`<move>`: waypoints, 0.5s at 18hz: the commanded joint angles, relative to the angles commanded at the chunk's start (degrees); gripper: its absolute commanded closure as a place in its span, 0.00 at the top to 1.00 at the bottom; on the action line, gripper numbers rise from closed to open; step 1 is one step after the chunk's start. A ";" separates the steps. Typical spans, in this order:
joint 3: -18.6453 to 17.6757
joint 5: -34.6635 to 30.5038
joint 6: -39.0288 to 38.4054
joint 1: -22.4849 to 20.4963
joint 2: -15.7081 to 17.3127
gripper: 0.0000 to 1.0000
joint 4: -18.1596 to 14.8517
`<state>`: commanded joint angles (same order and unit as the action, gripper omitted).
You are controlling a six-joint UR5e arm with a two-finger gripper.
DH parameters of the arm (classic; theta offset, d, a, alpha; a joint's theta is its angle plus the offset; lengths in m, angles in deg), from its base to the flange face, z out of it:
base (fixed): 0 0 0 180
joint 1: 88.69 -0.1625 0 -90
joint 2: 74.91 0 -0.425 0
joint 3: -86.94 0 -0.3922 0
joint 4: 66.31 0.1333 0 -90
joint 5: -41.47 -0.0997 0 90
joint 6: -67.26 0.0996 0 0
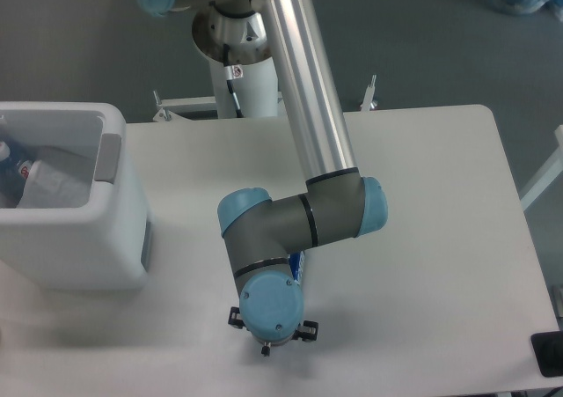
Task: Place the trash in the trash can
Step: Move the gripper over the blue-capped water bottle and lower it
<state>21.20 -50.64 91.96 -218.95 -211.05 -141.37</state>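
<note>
At the far left stands the trash can (75, 238), a large white boxy bin with rounded corners and a grey panel (108, 157) on its right rim. It sits on the left end of the white table (440, 238). Inside it, against the left wall, lies something pale with a bit of blue and red at its edge (7, 159) — too partly seen to name with certainty.

Moving toward the middle, the silver tube of the arm (303, 80) slants down from its base (230, 36) behind the table's far edge to a grey elbow with blue caps (303, 221). Below that, the wrist points straight down at the table near its front edge, its round blue cap (271, 305) facing the camera. The gripper (268, 335) hangs beneath the wrist and is almost wholly hidden by it — only small dark parts show at either side, so whether the fingers are parted or closed on anything cannot be told. A sliver of blue (299, 265) shows just beside the wrist, under the forearm; what it is cannot be made out.

To the right, a dark object (550, 355) pokes in at the frame's edge.
</note>
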 joint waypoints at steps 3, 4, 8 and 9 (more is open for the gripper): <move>-0.09 -0.26 0.00 0.09 0.26 0.04 0.00; -0.09 -0.26 0.00 0.17 0.52 0.04 0.00; -0.35 0.26 0.00 0.26 3.59 0.04 0.00; -0.18 0.52 -0.09 0.09 4.47 0.04 0.52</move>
<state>21.02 -50.11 91.87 -218.86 -206.58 -140.85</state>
